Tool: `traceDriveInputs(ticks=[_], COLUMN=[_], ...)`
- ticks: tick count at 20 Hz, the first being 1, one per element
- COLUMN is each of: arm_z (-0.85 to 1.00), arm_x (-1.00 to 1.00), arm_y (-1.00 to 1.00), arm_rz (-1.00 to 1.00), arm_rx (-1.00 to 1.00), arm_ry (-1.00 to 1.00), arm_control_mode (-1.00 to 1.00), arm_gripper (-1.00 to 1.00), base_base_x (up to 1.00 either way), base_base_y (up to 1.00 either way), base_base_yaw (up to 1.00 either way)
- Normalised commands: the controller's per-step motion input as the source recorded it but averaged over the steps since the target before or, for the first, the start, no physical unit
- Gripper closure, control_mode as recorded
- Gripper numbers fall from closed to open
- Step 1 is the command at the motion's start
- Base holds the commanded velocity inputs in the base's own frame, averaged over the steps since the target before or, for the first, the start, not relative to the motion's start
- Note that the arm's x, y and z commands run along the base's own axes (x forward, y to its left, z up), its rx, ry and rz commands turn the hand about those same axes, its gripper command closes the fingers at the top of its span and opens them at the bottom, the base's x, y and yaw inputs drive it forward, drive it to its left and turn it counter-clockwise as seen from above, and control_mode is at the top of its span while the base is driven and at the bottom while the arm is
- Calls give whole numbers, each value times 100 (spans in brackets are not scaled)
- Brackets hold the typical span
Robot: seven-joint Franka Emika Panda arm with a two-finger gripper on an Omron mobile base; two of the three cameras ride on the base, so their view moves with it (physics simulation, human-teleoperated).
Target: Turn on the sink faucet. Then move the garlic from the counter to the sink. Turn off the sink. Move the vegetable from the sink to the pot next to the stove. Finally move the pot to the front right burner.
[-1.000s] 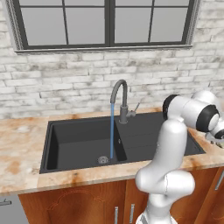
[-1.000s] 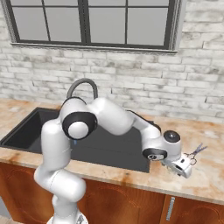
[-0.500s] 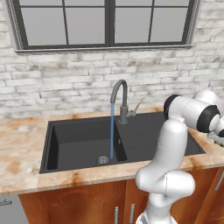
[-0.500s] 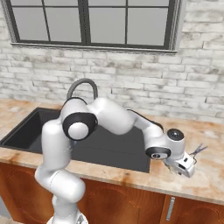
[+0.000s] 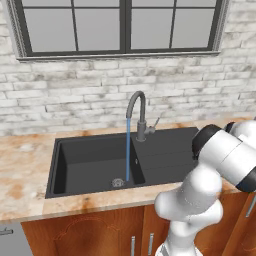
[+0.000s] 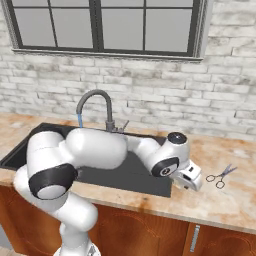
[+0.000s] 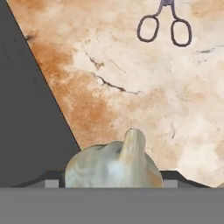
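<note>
Now water (image 5: 128,150) runs into sink (image 5: 85,162); end effector (image 7: 113,179) grips garlic (image 7: 114,166).

light: bright, even, no clear source | shadows: faint, soft | glare: none | blur: surface (image 7: 144,100) texture soft in hand view | base views: sharp | edges: undistorted

Cream garlic (image 7: 114,168), orange-mottled beige counter (image 7: 131,87), matte black sink (image 5: 95,165)
</note>
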Motion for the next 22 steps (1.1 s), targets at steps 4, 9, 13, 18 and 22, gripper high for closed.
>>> traceDriveInputs(ticks=[4, 9, 13, 18, 22], arm_z=[29, 0, 1, 17, 40], arm_x=[8, 3, 35, 45, 35], arm_y=[100, 6, 51, 74, 89], arm_rz=[0, 3, 11, 10, 12], arm_rx=[-6, 0, 9, 12, 8], arm_ry=[16, 0, 16, 24, 18], arm_control_mode=[-100, -100, -100, -100, -100], arm_gripper=[100, 100, 100, 100, 100], base_base_x=[0, 0, 0, 0, 0], base_base_y=[0, 0, 0, 0, 0], base_base_yaw=[0, 0, 0, 0, 0])
